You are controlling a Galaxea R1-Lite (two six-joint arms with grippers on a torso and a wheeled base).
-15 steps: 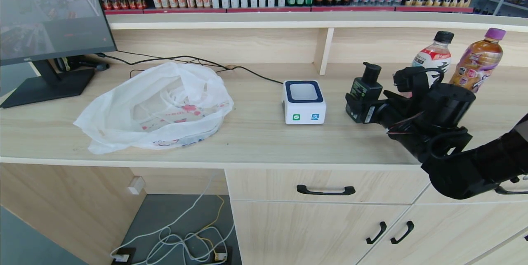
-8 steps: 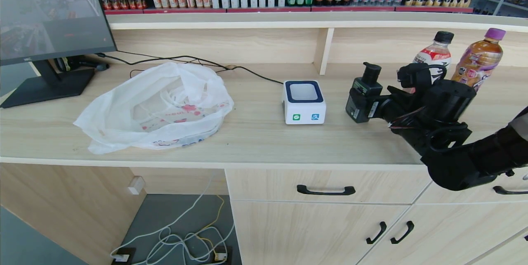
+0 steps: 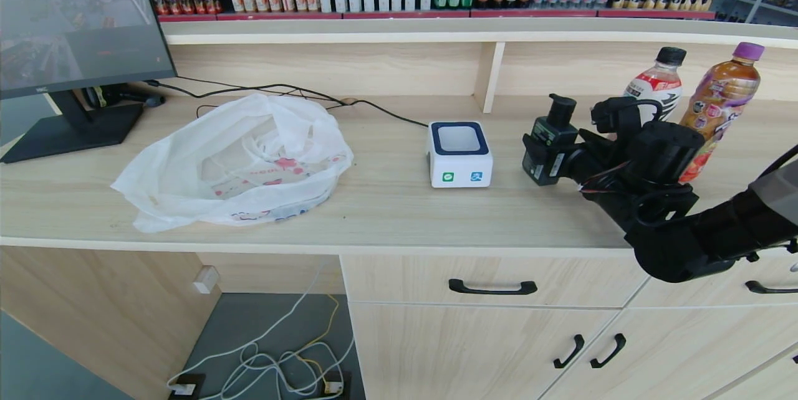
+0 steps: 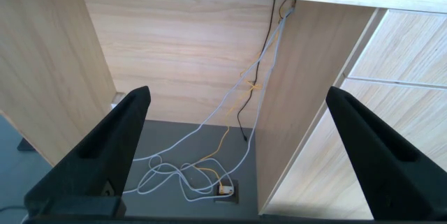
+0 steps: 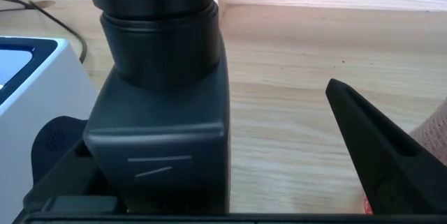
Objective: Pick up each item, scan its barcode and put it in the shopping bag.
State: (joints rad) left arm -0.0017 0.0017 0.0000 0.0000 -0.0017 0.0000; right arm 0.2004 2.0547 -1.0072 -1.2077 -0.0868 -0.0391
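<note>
A dark square bottle (image 3: 547, 144) with a black pump cap stands on the wooden counter (image 3: 386, 213), right of the white barcode scanner (image 3: 459, 154). My right gripper (image 3: 570, 160) is at the bottle's lower half, coming from the right. In the right wrist view the bottle (image 5: 164, 112) sits between the open fingers, close to one finger and with a gap to the other fingertip (image 5: 349, 112). The white shopping bag (image 3: 237, 157) lies open at the counter's left. My left gripper (image 4: 230, 154) hangs open and empty below the counter, facing floor cables.
Two more bottles stand behind my right arm: one with a black cap (image 3: 658, 85) and an orange one with a purple cap (image 3: 723, 91). A monitor (image 3: 68, 14) stands at the far left. A black cable (image 3: 280, 87) runs along the back to the scanner.
My right arm has shifted a little to the left, closer around the dark bottle. The bottle, bag and scanner stay where they were.
</note>
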